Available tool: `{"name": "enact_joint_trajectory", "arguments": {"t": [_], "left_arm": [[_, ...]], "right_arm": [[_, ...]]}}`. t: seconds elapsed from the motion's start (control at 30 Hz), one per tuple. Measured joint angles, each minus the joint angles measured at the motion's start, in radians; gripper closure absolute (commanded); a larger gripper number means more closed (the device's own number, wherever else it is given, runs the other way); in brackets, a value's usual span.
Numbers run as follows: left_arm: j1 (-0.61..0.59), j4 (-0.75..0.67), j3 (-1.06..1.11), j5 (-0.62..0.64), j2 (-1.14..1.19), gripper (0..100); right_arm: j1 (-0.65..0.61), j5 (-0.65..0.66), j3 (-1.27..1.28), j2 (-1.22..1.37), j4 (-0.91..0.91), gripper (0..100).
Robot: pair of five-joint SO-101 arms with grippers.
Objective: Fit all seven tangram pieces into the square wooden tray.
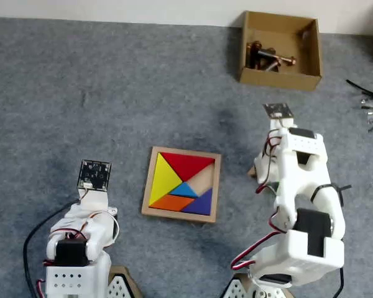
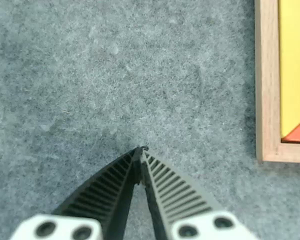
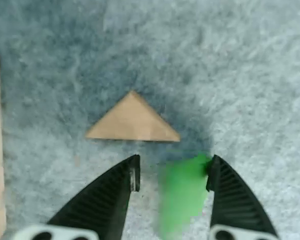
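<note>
Grey felt point(image 1: 81, 93) covers the table. Two white arms stand at its near edge, the bulkier right arm point(image 1: 301, 205) and the left arm point(image 1: 81, 230), one on each side of the tray.

One open cardboard box point(image 1: 280, 77) sits at the far side, well apart from the tray; inside it lies a small heap of copper-coloured metal parts point(image 1: 267, 57). A few loose cables point(image 1: 367, 93) lie at the felt's edge beyond the right arm.

The square wooden tray point(image 2: 266, 80) lies flat between the arms and holds five pieces: a yellow triangle point(image 1: 163, 179) and a red triangle point(image 1: 188, 164), both large, a purple triangle point(image 1: 201, 202), an orange piece point(image 1: 172, 202) and a small blue triangle point(image 1: 184, 189). A patch of bare wood shows between the red and the purple.

Two pieces are outside the tray, both on the right arm's side. A pale wooden triangle point(image 3: 133, 122) lies flat on the felt, just ahead of the right gripper point(image 3: 174, 160). This gripper is spread wide, with a blurred green piece point(image 3: 182, 192) between its fingers, close against one of them and clear of the other.

The left gripper point(image 2: 141, 150) is pressed together, tips meeting, over bare felt beside the tray's rim.
</note>
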Motion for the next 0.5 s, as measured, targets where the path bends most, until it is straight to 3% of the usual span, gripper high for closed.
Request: {"name": "enact_joint_trajectory", "arguments": {"t": [0.5], "left_arm": [[0.000,0.000,0.000,0.000,0.000,99]], "right_arm": [[0.028,0.003,-0.038,0.003,0.044,79.3]]}}
